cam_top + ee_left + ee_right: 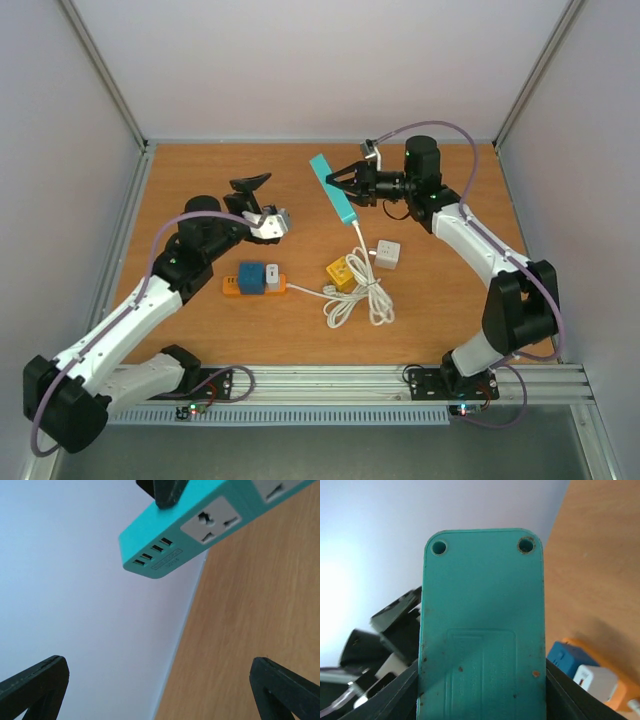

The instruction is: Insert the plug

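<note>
Filling the right wrist view, the teal power strip hides most of the bench behind it; its lower end is cut off. Clenched across its middle, the right gripper holds it near the far edge. Near it but apart, the left gripper is released, spread wide. The yellow plug lies mid-bench against the coiled white cord; which cord it ends is unclear. The orange power strip sits left of it. Open wood runs along the far and left edges.
</note>
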You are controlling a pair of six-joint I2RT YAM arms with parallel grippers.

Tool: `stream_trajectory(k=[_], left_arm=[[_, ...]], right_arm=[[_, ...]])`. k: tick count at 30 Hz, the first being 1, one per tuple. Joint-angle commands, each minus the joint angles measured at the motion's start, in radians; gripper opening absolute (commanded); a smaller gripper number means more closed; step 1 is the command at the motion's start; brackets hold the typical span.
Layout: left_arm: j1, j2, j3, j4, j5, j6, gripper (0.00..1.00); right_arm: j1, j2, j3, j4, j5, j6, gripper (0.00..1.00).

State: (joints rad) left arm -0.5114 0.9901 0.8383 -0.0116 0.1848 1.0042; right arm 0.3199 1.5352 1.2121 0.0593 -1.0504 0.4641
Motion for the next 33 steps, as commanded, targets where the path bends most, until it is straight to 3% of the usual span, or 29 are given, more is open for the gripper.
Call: stream_trajectory(k=[1, 5, 10, 18, 23, 26, 30, 33], left_arm=[[0.001, 0.04, -0.06, 0.242, -0.01, 0.152, 1.0], [0.001, 0.012, -0.177, 0.457, 0.05, 0.277, 1.0], [-0.009, 0.004, -0.237, 0.559, 0.124, 0.379, 1.0], [-0.082, 0.055, -0.413, 0.911, 0.094, 0.586, 0.98], [-0.095, 0.168, -0.479, 1.238, 0.043, 0.667, 0.92], [-0.094, 0.242, -0.506, 1.464, 0.02, 0.673, 0.94], [-0.095, 0.176, -0.512, 1.316, -0.037, 0.624, 1.0], [-0.095, 0.008, -0.467, 0.982, -0.037, 0.418, 1.0]], right_arm=[[0.023, 0.052, -0.013, 0.216, -0.264, 0.237, 0.13], [0.053, 0.084, -0.048, 0.306, -0.283, 0.339, 0.13], [0.08, 0.082, -0.063, 0.318, -0.264, 0.369, 0.13], [0.131, 0.086, -0.061, 0.279, -0.234, 0.377, 0.1], [0.165, 0.085, -0.042, 0.193, -0.214, 0.32, 0.1], [0.171, 0.083, -0.03, 0.126, -0.203, 0.265, 0.1], [0.169, 0.052, -0.025, 0.109, -0.171, 0.237, 0.11], [0.169, 0.009, 0.012, 0.09, -0.095, 0.193, 0.1]])
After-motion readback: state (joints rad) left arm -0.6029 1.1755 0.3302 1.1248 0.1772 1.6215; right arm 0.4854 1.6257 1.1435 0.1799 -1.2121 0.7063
